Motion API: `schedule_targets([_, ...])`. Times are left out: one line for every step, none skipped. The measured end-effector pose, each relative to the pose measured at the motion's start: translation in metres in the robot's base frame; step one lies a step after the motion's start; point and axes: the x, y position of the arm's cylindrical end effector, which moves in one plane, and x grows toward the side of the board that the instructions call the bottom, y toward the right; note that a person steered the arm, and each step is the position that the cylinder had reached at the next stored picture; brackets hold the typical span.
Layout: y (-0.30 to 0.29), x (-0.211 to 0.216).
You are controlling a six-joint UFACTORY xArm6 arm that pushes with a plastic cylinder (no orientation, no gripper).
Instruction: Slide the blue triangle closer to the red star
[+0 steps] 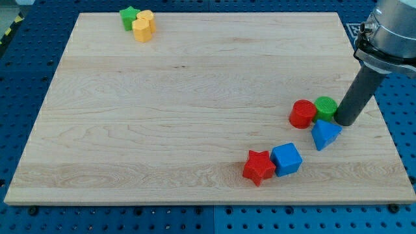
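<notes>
The blue triangle lies at the view's right, lower half of the wooden board. The red star lies lower and to the left of it, touching a blue cube on its right side. My tip rests on the board just above and right of the blue triangle, close to its upper right edge and beside a green cylinder.
A red cylinder touches the green cylinder on its left, just above the blue triangle. A green star and two yellow blocks cluster at the view's top left. The board's right edge is close to my tip.
</notes>
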Motion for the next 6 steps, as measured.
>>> schedule_targets([0.023,0.006])
schedule_targets([0.033,0.026])
schedule_targets([0.026,0.029])
schedule_targets([0.011,0.029])
schedule_targets([-0.011,0.029])
schedule_targets([-0.030,0.029])
